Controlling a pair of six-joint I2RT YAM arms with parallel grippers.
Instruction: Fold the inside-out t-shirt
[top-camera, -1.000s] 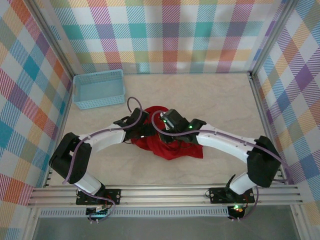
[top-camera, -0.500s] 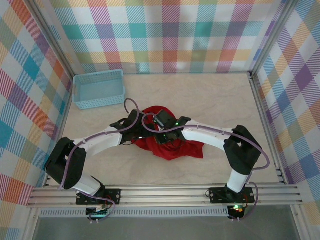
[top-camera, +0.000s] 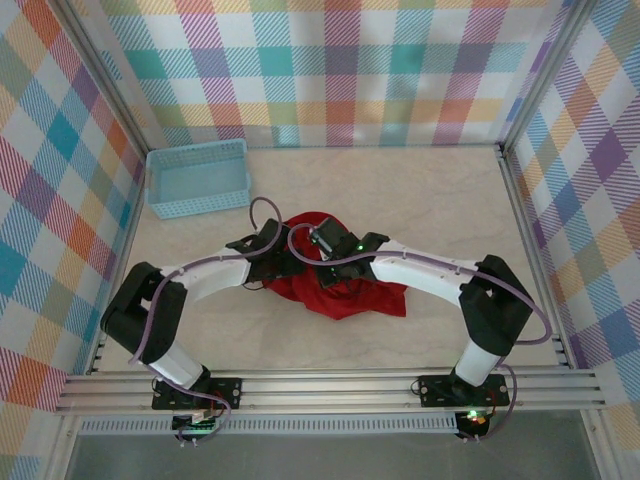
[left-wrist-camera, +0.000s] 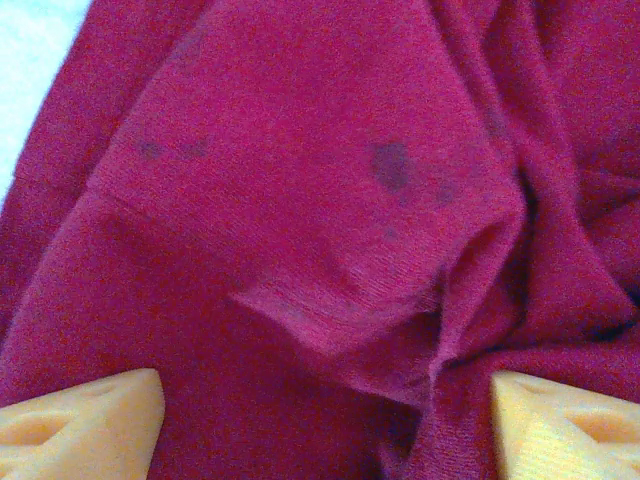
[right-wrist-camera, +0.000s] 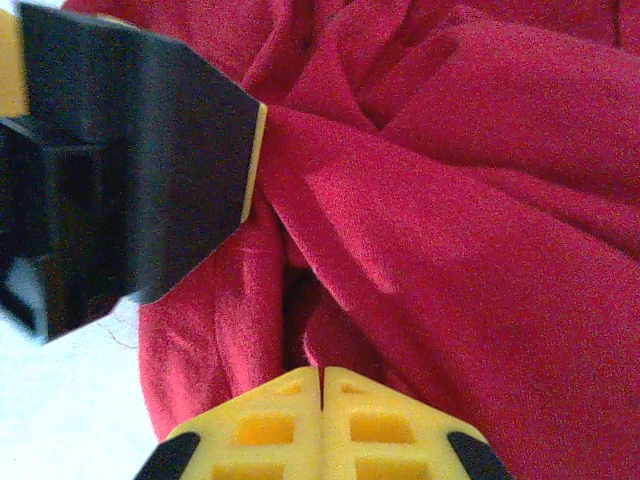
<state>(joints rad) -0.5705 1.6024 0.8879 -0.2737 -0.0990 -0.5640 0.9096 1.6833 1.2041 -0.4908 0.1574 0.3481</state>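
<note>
The inside-out t-shirt (top-camera: 345, 285) lies as a crumpled red heap in the middle of the table. Both grippers are down on its left part, close together. My left gripper (top-camera: 283, 262) is open. In the left wrist view its yellow fingertips (left-wrist-camera: 90, 420) stand far apart, with a raised fold of the red cloth (left-wrist-camera: 340, 320) between them. My right gripper (top-camera: 325, 256) is shut, and its yellow fingertips (right-wrist-camera: 322, 400) meet on a fold of the t-shirt (right-wrist-camera: 450, 200). The neck label is hidden.
A light-blue basket (top-camera: 198, 178) stands at the back left, apart from the shirt. The left arm's black gripper body (right-wrist-camera: 130, 180) sits very near my right gripper's tips. Plaid walls enclose the pale table (top-camera: 450, 200) on three sides.
My right gripper moved down a little beside the left gripper and closed on the cloth. The left gripper stayed open over the shirt's left part.
</note>
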